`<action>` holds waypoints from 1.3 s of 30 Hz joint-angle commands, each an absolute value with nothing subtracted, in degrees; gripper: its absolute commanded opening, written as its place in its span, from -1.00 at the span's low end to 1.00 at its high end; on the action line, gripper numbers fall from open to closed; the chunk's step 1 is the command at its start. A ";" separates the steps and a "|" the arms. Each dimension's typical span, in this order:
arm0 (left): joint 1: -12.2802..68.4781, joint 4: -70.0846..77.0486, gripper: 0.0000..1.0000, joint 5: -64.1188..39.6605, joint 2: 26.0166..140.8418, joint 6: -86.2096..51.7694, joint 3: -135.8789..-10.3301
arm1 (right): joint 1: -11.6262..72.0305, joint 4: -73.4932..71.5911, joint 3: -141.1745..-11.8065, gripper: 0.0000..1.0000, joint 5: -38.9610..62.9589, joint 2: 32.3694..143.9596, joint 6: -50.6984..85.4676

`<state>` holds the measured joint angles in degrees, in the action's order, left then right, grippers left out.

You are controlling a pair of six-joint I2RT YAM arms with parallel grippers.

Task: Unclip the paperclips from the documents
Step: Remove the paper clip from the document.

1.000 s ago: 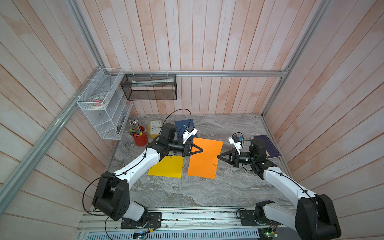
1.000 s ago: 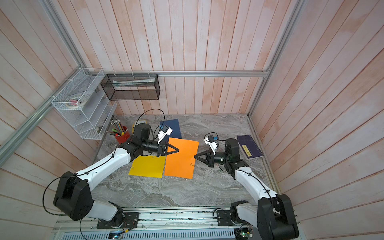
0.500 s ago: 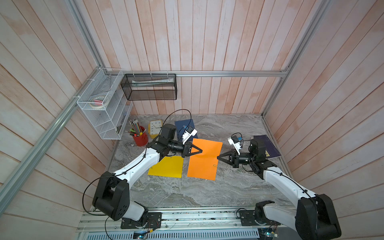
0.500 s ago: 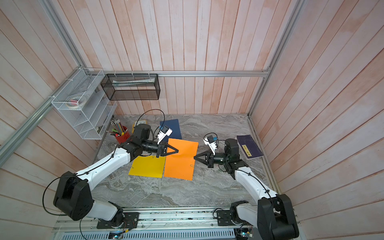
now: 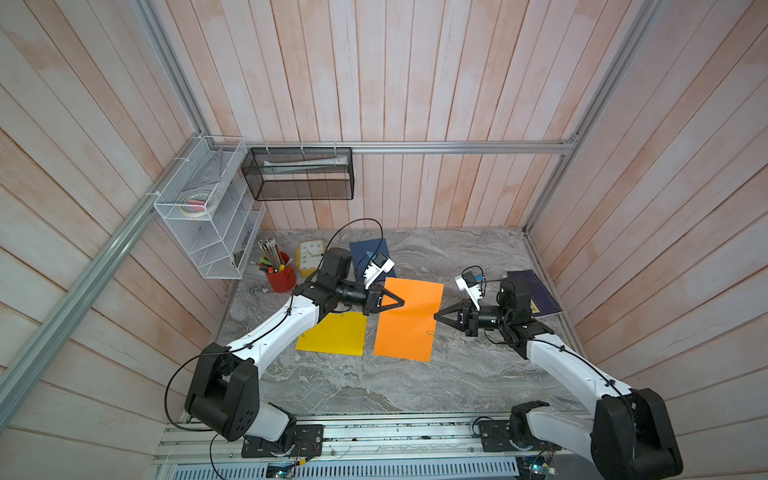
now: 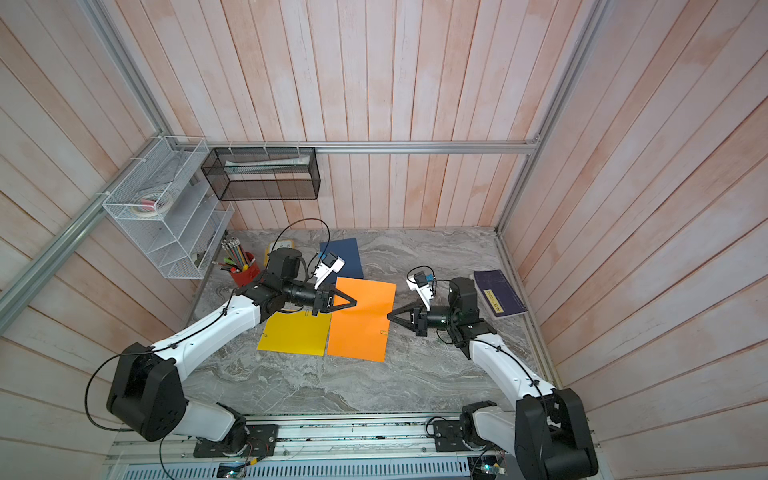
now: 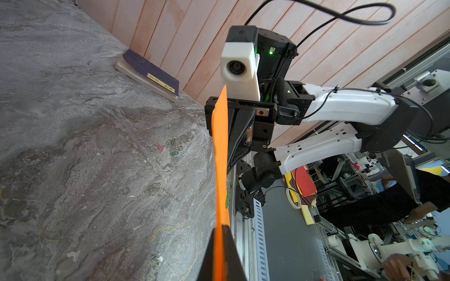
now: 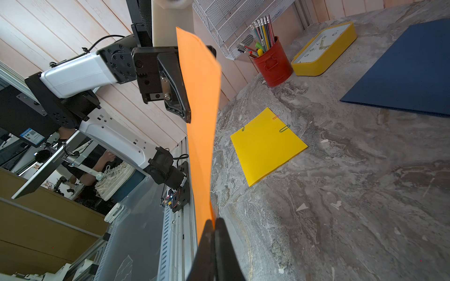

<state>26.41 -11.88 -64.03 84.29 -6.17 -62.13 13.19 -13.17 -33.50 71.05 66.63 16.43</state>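
Orange document we see held off desk: left end effector pinches one edge, right end effector pinches opposite edge, paperclip near it.

Bright even light, soft shadows, sharp top views, wrist views warped at edges

matt orange paper sheet, veined grey stone-look tabletop, pale wood-plank walls, white metal mesh rack.

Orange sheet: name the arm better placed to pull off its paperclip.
Likely right: the paperclip sits on the orange sheet just beside the right pincer; the left pincer grips the opposite edge.
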 commanded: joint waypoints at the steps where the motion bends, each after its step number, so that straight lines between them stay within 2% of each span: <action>1: 25.22 -13.62 -1.00 -63.84 82.35 -5.03 -63.81 | 12.84 -11.80 -34.72 -0.88 71.09 65.74 15.64; 16: 24.97 -13.66 -1.00 -63.80 81.82 -5.05 -63.89 | 12.83 -11.30 -34.93 -0.84 70.98 65.72 15.37; 24: 24.90 -13.86 -1.00 -63.79 81.83 -4.94 -64.02 | 12.69 -9.83 -35.17 -0.88 69.94 65.42 14.54; 39: 24.74 -11.34 -1.00 -60.57 82.35 -6.33 -62.50 | 7.16 0.04 -33.62 -0.98 54.16 67.21 14.94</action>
